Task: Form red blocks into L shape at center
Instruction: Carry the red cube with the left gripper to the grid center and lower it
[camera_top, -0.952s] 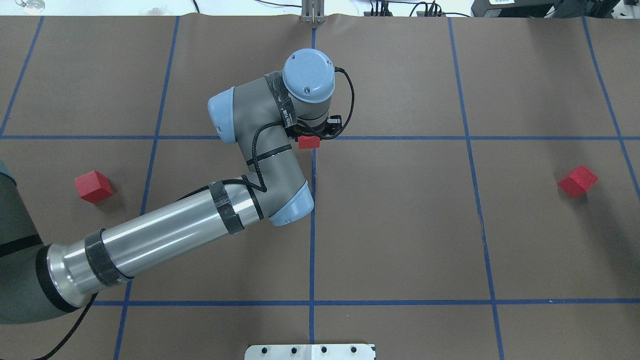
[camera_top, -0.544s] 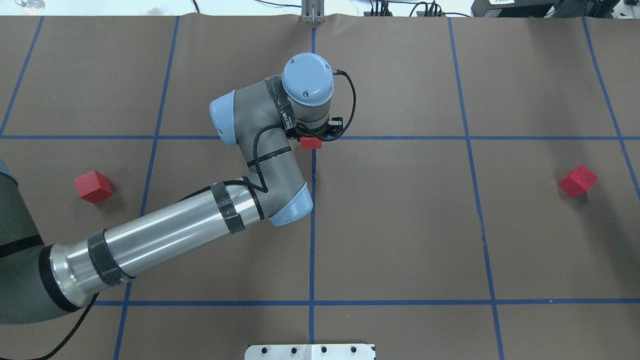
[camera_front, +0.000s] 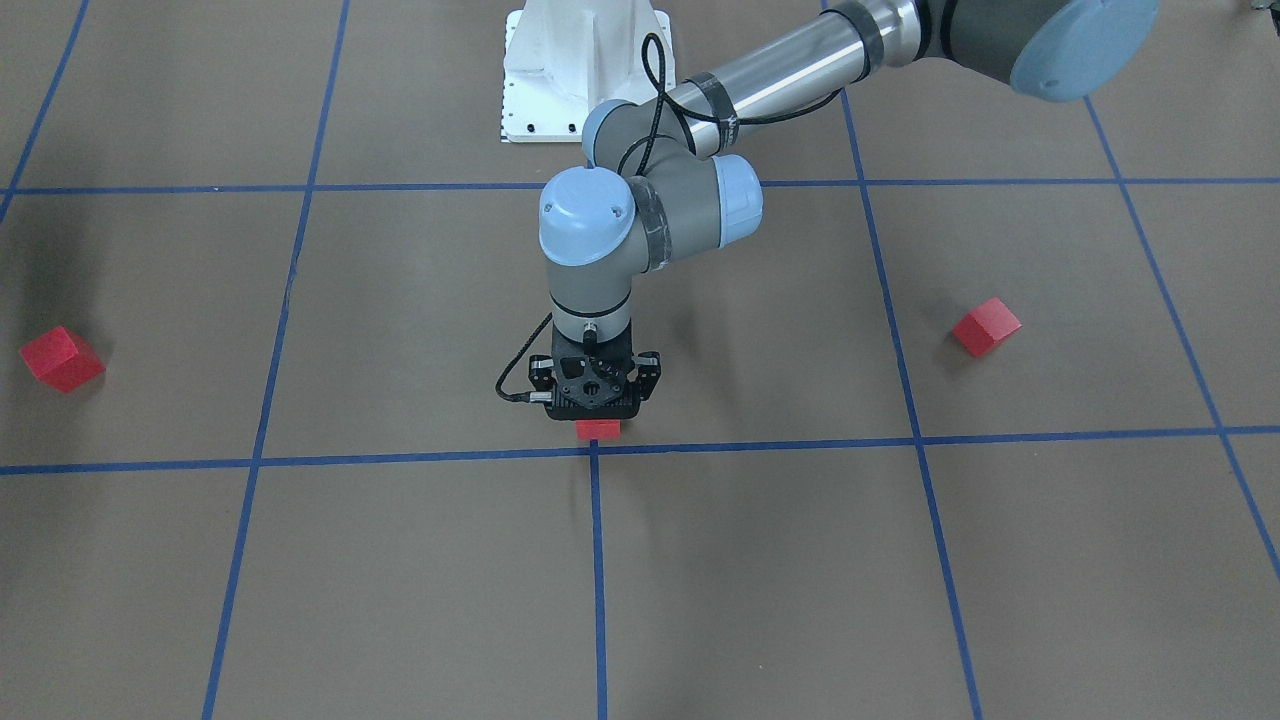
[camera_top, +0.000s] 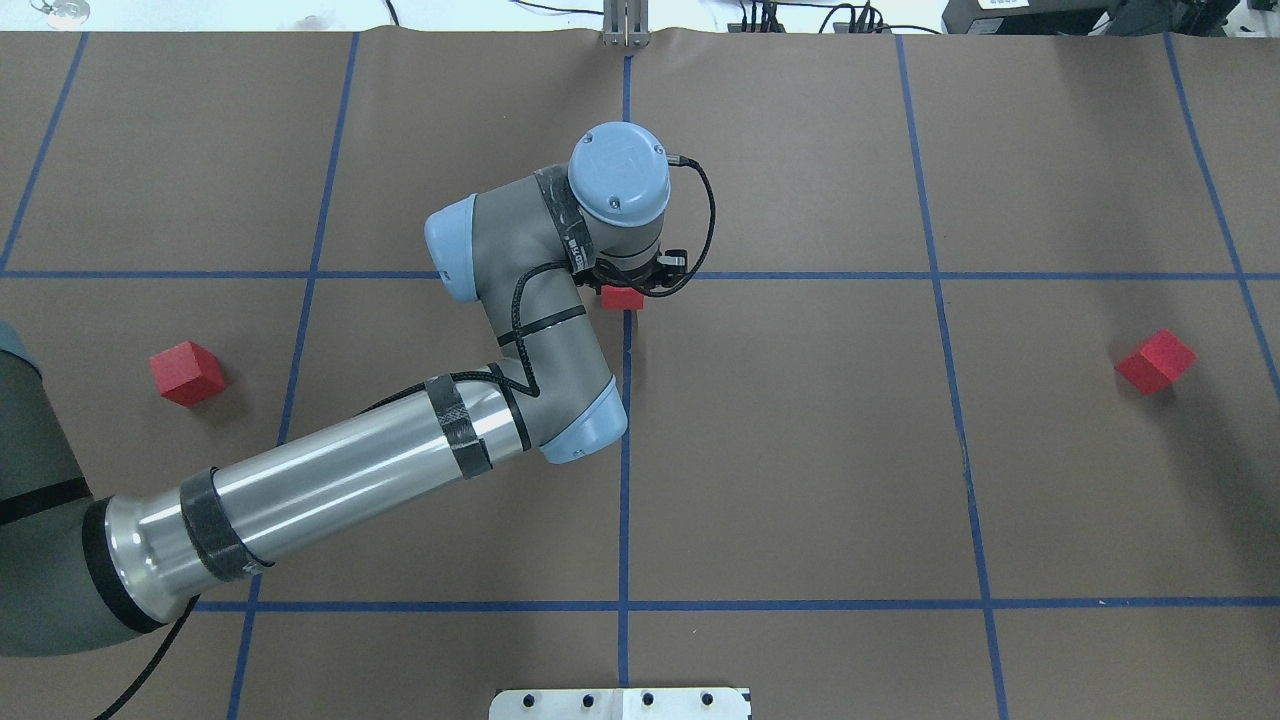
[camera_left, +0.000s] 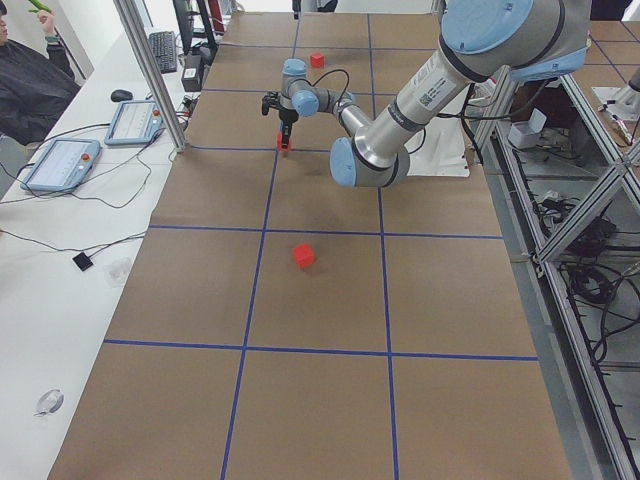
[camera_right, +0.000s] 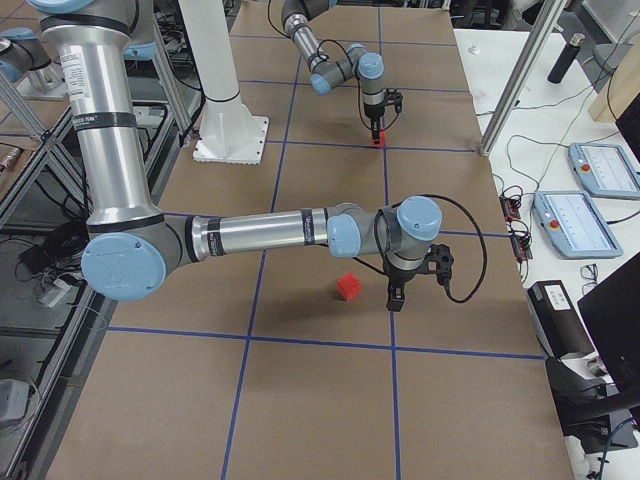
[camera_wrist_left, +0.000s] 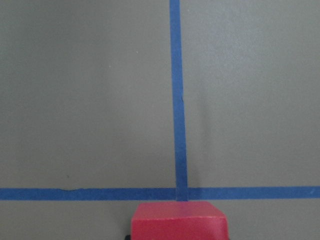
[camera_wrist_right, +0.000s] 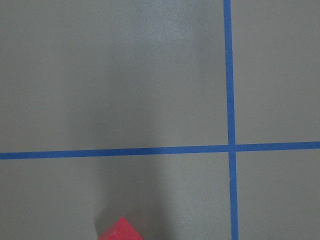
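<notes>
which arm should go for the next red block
Likely right. The right pincer hangs near the nearby red block; the left pincer is busy holding the first red block by the center.

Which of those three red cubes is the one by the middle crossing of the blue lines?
The middle cube, tucked under the left gripper, just beside the crossing. The left-side cube and right-side cube sit far out toward the table's ends.
</notes>
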